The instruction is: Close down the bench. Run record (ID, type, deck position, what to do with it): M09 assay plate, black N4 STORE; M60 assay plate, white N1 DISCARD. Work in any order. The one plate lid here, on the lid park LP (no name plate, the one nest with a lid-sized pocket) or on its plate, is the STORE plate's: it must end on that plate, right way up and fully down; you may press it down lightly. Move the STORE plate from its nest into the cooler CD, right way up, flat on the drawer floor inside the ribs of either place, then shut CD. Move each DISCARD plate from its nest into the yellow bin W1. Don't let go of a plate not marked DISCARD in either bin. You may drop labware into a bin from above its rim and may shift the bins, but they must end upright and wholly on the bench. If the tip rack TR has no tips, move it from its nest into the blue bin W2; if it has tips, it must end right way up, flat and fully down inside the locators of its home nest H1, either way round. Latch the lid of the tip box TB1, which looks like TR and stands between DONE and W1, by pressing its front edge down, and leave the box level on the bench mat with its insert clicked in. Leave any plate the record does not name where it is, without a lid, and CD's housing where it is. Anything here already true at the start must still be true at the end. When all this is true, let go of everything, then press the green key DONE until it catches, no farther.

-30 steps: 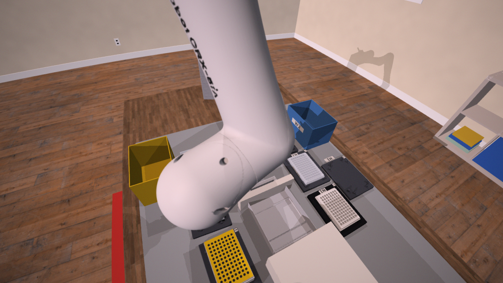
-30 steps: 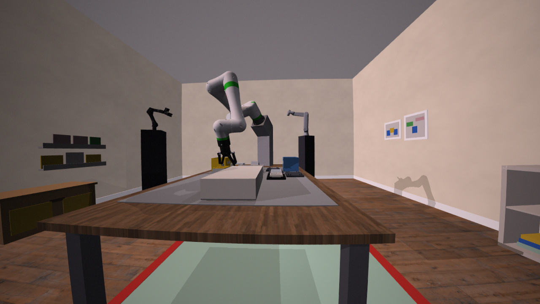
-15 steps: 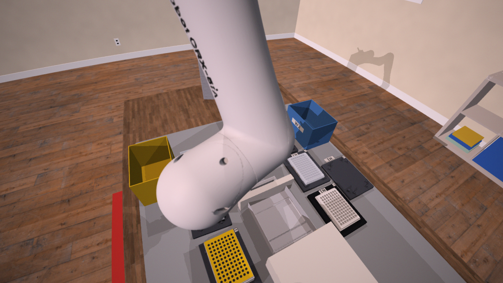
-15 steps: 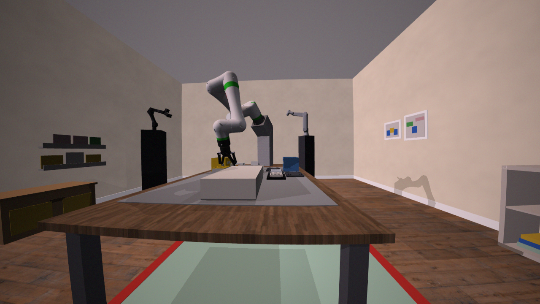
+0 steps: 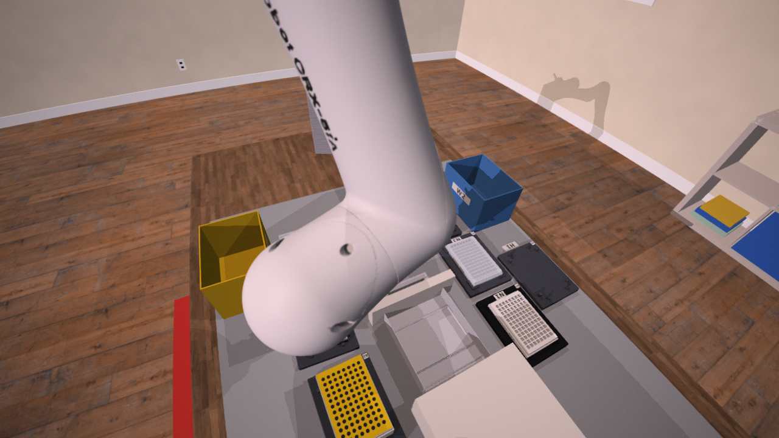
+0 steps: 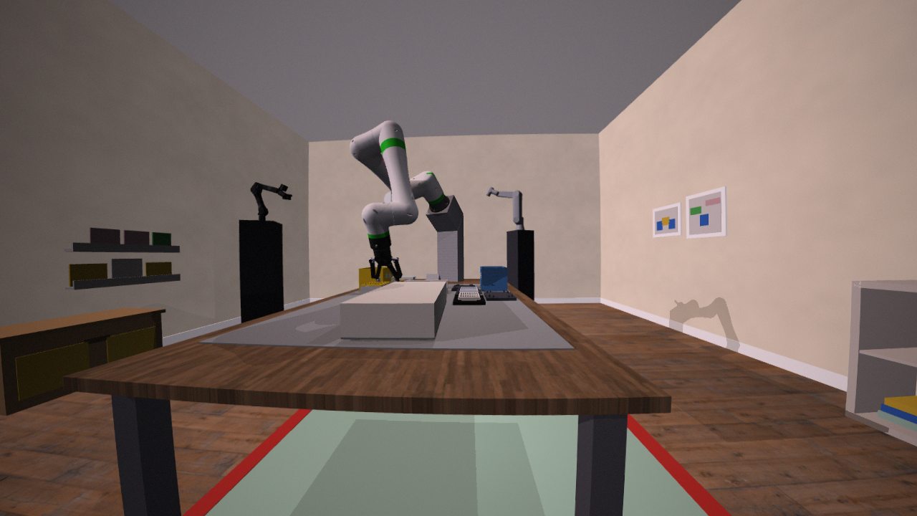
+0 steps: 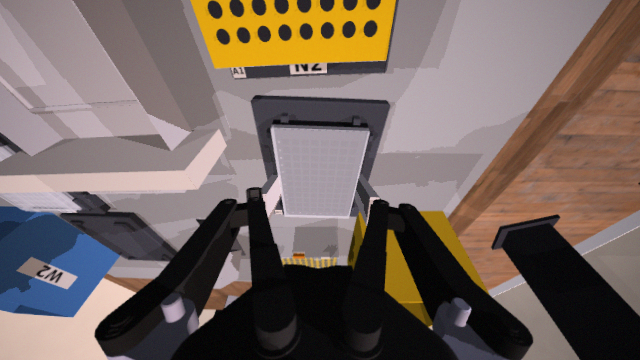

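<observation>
My gripper (image 7: 318, 183) (image 6: 385, 274) is low over the bench and shut on the near end of a pale, finely gridded flat piece, by its look the plate lid (image 7: 317, 167). The lid lies over a dark nest (image 7: 320, 106) next to N2; whether it is lifted I cannot tell. The arm hides this spot in the top view. The yellow tip rack TR (image 5: 351, 400) (image 7: 295, 35) in N2 shows only empty dark holes. A white plate (image 5: 523, 322) sits in N1. The cooler drawer (image 5: 430, 348) stands open and empty. No black plate is clearly in view.
The yellow bin W1 (image 5: 231, 261) (image 7: 400, 270) is just beside the gripper. The blue bin W2 (image 5: 482, 190) (image 7: 50, 250) stands at the far corner. Another white plate (image 5: 472, 260) sits in N3 and nest H1 (image 5: 536, 272) is bare. The cooler housing (image 5: 490, 397) is at the front.
</observation>
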`<action>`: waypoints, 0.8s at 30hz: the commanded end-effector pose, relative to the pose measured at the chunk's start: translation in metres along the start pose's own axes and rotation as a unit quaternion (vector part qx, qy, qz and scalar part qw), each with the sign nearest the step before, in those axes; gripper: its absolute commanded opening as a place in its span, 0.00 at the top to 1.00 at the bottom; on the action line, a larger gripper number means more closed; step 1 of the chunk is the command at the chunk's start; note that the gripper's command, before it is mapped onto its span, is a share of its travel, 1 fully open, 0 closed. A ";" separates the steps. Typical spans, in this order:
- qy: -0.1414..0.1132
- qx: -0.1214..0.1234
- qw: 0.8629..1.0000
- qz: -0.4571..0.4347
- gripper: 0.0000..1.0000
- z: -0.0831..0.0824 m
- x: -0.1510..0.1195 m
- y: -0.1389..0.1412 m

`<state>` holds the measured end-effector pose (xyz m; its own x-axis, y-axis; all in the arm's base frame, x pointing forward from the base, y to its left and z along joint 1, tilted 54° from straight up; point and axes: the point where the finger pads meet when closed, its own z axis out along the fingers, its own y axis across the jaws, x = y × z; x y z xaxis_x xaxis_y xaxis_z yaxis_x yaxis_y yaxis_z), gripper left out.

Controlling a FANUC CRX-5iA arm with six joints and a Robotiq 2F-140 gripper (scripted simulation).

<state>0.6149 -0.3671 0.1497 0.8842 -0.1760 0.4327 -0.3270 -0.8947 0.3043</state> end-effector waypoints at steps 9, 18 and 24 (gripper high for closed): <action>0.000 0.000 1.000 0.000 1.00 -0.003 -0.001 0.000; 0.000 0.000 1.000 0.000 1.00 -0.005 -0.002 0.000; 0.000 0.000 1.000 0.000 1.00 -0.007 -0.003 0.000</action>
<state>0.6104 -0.3642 0.1533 0.8842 -0.1760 0.4326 -0.3269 -0.8947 0.3042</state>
